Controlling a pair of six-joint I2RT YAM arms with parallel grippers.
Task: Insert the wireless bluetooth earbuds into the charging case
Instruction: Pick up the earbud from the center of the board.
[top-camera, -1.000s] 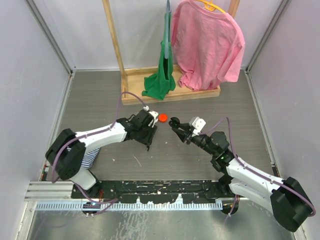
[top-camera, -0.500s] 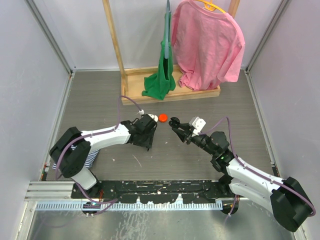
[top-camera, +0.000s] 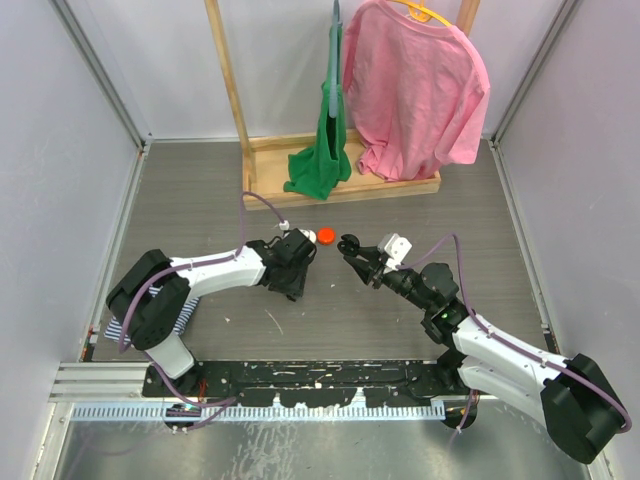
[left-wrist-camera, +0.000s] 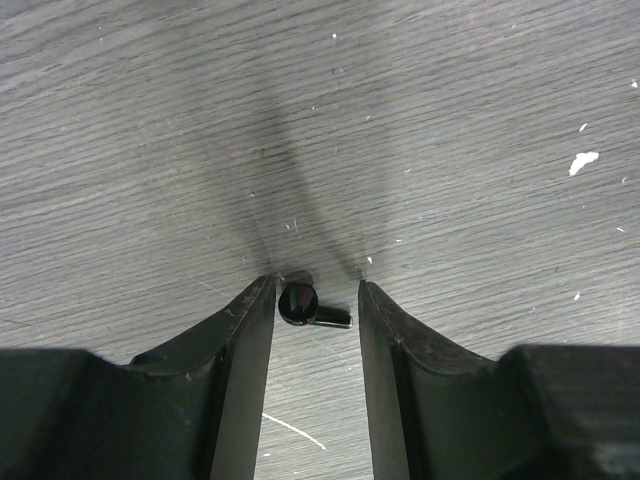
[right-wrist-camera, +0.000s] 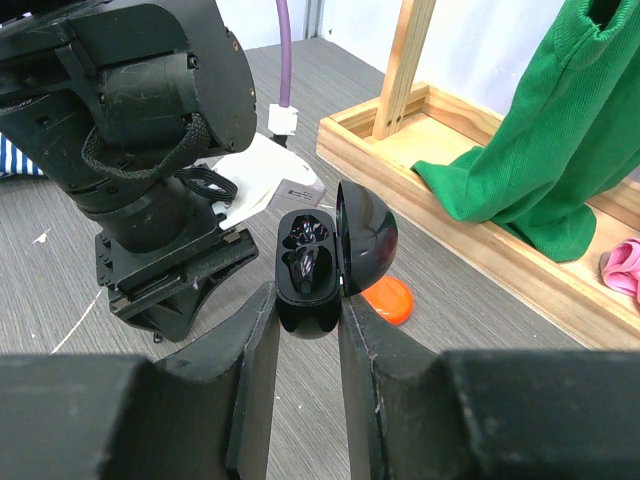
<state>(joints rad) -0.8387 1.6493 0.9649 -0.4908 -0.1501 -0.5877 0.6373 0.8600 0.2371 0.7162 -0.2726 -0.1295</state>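
**A:** Start closest to the arm bases. What is there?

**B:** A blue-and-white striped cloth lies on the grey wood-grain table, right by the left arm's base. A little further out, the left gripper points down at the tabletop.

**A:** Is it gripping anything?

**B:** No. Its jaws stand a little apart, one on each side of a black earbud that lies flat on the table. The bud's round head is just beside one finger, and its short stem points toward the other. I see a thin gap on the stem side.

**A:** And the right gripper?

**B:** It is clamped on the black charging case, holding the lower body between both fingers, above the table and across from the left gripper. The lid is swung open to one side. The inside is glossy black, and I cannot tell whether either well is filled.

**A:** What is behind that?

**B:** A small orange-red disc sits on the table just beyond the two grippers. At the far end is the wooden rack base, with a green garment hanging down onto it and a pink T-shirt on a hanger beside it.
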